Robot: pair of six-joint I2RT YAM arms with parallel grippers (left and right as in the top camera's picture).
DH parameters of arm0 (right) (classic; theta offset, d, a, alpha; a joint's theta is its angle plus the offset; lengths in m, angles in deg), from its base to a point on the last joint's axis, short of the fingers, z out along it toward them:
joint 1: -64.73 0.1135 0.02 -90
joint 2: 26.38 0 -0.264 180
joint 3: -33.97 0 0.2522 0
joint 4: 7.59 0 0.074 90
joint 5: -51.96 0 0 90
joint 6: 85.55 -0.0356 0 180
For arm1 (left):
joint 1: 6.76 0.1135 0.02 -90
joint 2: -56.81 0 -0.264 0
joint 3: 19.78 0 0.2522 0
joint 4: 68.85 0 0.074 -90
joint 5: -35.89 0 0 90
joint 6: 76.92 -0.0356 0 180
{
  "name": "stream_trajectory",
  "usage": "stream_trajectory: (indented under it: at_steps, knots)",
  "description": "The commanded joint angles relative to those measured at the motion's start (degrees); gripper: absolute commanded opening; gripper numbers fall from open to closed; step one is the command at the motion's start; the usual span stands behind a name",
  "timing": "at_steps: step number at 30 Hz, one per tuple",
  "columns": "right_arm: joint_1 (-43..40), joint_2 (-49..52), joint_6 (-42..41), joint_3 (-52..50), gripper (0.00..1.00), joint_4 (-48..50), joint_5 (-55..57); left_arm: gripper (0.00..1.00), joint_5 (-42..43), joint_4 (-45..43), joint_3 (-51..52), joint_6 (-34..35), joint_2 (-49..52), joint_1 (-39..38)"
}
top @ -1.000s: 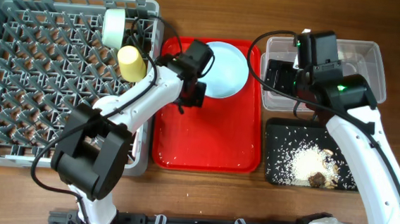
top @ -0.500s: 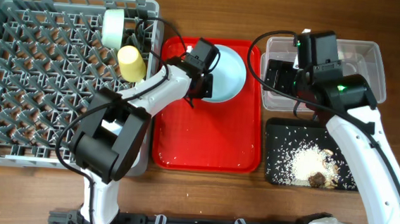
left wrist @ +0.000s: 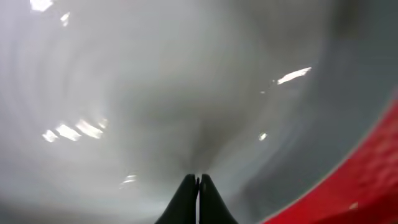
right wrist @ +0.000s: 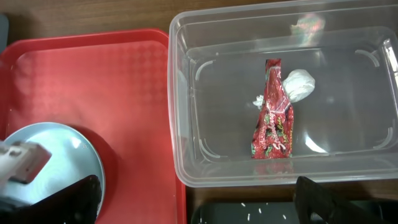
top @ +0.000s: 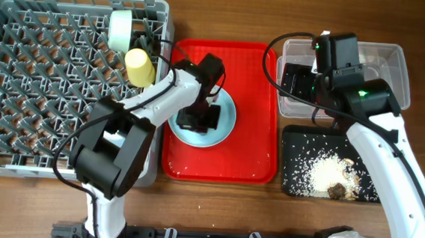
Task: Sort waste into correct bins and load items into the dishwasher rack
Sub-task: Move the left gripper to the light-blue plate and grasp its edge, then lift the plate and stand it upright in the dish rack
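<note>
Plate and gripper on the red rectangular plastic serving tray point(top: 224, 165).
Left gripper point(left wrist: 198, 182), jaws pressed together, is pointing close at the pale blue round plate point(top: 226, 120) lying mid-tray. Right gripper point(right wrist: 198, 186), jaws spread wide, is hovering over the clear rectangular plastic tub point(right wrist: 186, 93) just right of the tray. The tub is holding the small red printed snack wrapper point(right wrist: 272, 118), its lettering unreadable, touching the crumpled white tissue point(right wrist: 298, 84).

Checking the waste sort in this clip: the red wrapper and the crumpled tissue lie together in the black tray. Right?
Not quite. The red wrapper and the crumpled tissue do lie together, but in the clear tub, not the black tray, which holds the rice. The right wrist view shows it.
</note>
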Motion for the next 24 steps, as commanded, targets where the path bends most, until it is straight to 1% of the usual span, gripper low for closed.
stream_trajectory:
  at_steps: [1,3,5,8,9,11,14,15,16,17,18,20,21,24]
  knots:
    - [-0.17,0.22,-0.22,0.61,1.00,0.13,0.98,0.04,3.19,-6.32,0.48,4.59,-1.70,-3.37]
    - [-0.17,0.22,-0.22,0.61,1.00,0.15,0.98,0.04,3.23,-7.93,0.52,6.82,-1.64,-7.39]
    - [-0.17,0.22,-0.22,0.59,1.00,0.15,0.98,0.04,3.26,-8.72,0.52,6.80,-1.64,-12.59]
    - [-0.17,0.22,-0.24,0.61,1.00,0.15,0.98,0.04,3.37,-9.03,0.52,6.75,-1.66,-17.88]
    - [-0.17,0.22,-0.24,0.59,1.00,0.15,0.98,0.04,3.08,-9.01,0.52,6.78,-1.66,-18.47]
    - [-0.17,0.22,-0.22,0.61,0.99,0.15,0.98,0.04,-1.14,-8.90,0.35,6.82,-1.95,-18.36]
    - [-0.17,0.22,-0.22,0.61,1.00,0.15,0.98,0.04,-7.96,-6.93,-0.52,8.72,-4.02,-14.49]
    - [-0.17,0.22,-0.24,0.61,1.00,0.15,0.98,0.07,-9.31,-6.29,-0.70,8.74,-5.97,-11.58]
    - [-0.17,0.22,-0.24,0.61,1.00,0.15,0.98,0.12,-9.31,-5.86,-0.70,8.74,-7.54,-9.31]
    - [-0.17,0.22,-0.22,0.59,1.00,0.15,0.98,0.24,-9.31,-5.16,-0.70,8.79,-8.90,-7.04]
    - [-0.17,0.22,-0.24,0.59,1.00,0.15,0.98,0.47,-9.22,-3.80,-0.70,10.08,-10.32,-4.00]
    - [-0.17,0.22,-0.22,0.61,1.00,0.15,0.98,0.50,-6.45,-1.81,-0.59,9.70,-10.82,1.14]
    - [-0.17,0.22,-0.22,0.61,1.00,0.13,0.98,0.49,-6.29,-1.53,-0.13,9.42,-10.54,2.29]
    - [-0.17,0.22,-0.22,0.61,0.99,0.13,0.98,0.50,-8.37,-2.64,3.65,7.85,-10.54,2.86]
